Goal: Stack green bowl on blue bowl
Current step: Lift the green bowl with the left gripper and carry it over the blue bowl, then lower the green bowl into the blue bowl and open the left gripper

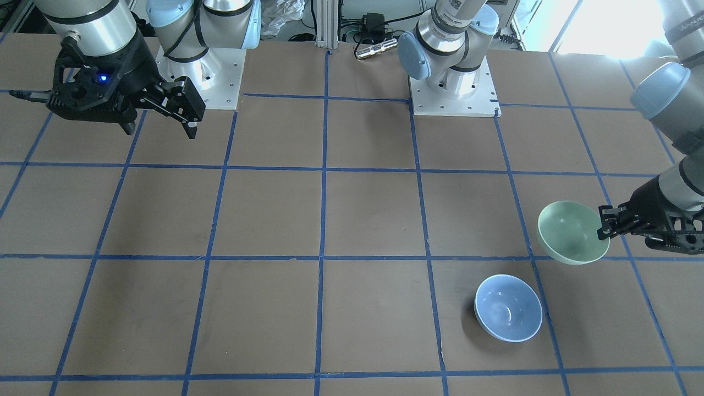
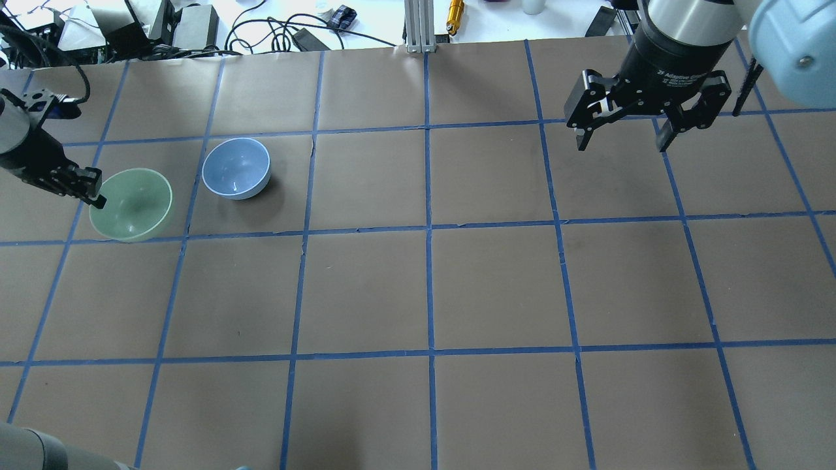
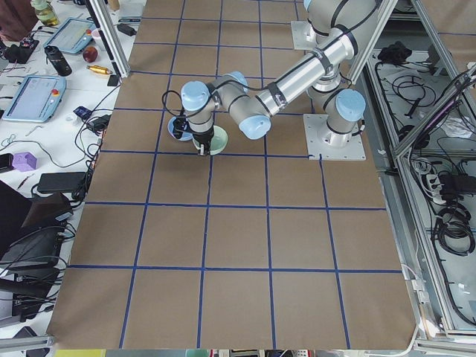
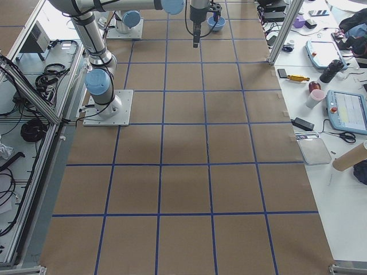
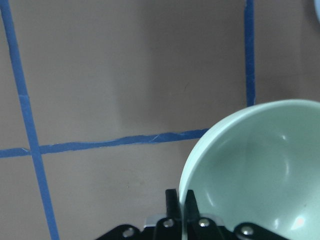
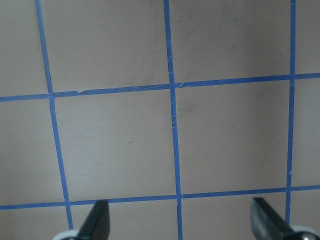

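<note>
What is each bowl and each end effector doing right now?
green bowl: empty, tilted, pinched at its rim by the left end effector, not yet on the blue bowl.
blue bowl: empty, upright on the table, nothing stacked in it.
left end effector: shut on the green bowl's rim.
right end effector: open, holding nothing, far from both bowls.

We see a brightly, evenly lit table [image 2: 418, 287]. In the front-facing view, white glare washes out the top right corner. The blue bowl [image 1: 509, 308] casts a soft shadow beside it. Small highlights gleam inside the green bowl [image 5: 260, 165]. Both wrist views look slightly soft.
</note>
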`<state>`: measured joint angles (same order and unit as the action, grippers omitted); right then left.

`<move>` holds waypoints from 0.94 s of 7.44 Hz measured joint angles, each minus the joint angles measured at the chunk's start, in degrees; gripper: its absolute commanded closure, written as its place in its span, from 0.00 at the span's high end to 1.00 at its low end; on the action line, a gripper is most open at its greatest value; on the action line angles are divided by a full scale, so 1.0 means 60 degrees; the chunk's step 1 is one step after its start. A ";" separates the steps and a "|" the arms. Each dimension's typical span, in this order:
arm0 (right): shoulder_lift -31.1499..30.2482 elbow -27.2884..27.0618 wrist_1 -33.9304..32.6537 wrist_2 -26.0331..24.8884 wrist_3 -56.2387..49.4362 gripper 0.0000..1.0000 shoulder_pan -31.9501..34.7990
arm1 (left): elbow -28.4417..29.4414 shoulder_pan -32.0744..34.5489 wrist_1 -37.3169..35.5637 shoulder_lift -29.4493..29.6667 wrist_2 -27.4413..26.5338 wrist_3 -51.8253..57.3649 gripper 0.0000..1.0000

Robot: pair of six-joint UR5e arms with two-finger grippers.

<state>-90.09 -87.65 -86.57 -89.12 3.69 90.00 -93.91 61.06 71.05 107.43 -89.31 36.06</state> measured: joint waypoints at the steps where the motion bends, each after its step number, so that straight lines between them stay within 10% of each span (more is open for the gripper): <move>1: 0.0000 -0.0002 0.0000 0.0000 0.0000 1.00 0.0000 | 0.0394 0.0607 0.0117 0.0186 0.0037 -0.0730 0.00; 7: 0.0000 0.0000 0.0000 0.0000 0.0000 1.00 0.0000 | 0.1330 0.1495 -0.0557 0.1705 0.1022 -0.2152 0.00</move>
<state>-90.09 -87.65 -86.58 -89.12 3.69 90.00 -85.93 70.03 67.71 117.66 -83.18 23.15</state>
